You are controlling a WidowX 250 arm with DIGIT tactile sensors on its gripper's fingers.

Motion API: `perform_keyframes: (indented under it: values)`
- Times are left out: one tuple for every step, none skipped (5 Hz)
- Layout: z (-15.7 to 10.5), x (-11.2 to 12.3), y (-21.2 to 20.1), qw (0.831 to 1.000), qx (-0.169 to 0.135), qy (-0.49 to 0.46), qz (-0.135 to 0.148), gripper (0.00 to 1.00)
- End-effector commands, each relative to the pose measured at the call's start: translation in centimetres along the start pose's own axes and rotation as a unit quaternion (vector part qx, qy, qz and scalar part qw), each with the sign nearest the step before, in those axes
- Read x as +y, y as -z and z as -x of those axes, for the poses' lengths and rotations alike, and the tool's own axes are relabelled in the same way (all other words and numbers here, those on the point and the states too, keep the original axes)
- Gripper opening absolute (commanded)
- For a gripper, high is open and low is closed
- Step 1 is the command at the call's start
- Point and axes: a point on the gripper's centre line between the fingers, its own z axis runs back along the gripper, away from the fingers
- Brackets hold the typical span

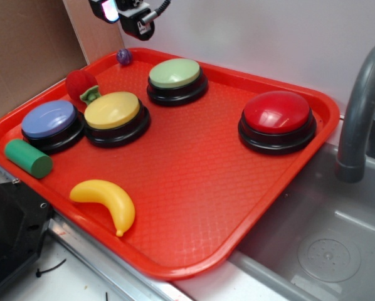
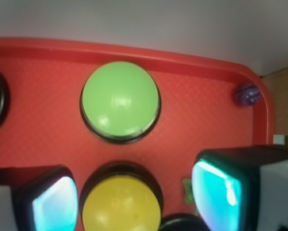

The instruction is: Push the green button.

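We see the round pale-green domed button (image 2: pixel 120 100) on its black base, dome facing up, axis vertical, at twelve o'clock from our released black gripper (image 2: pixel 134 199).

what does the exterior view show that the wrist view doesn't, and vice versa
Only the exterior view shows the banana, the dark green cylinder and the sink faucet. Only the wrist view shows the gripper fingers close up, spread apart with glowing cyan pads. Both show the green button, the yellow button, the purple ball and the red tray.
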Motion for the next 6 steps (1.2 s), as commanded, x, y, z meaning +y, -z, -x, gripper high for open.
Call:
perform_keyframes:
  values:
    - [-2.3,0.4,5.9,1.0,-0.008,0.017,-0.008,1.0]
    - [-2.3,0.0,7.4,0.999,0.009,0.03,-0.016,1.0]
    - [-2.2,-0.2,7.8,0.999,0.018,0.034,-0.021,1.0]
    - [-2.2,-0.4,7.9,0.999,0.027,0.04,-0.025,1.0]
    - [-2.1,-0.2,5.8,0.999,0.01,0.037,-0.026,1.0]
    - [-1.3,0.0,0.8,0.999,-0.023,0.018,-0.041,1.0]
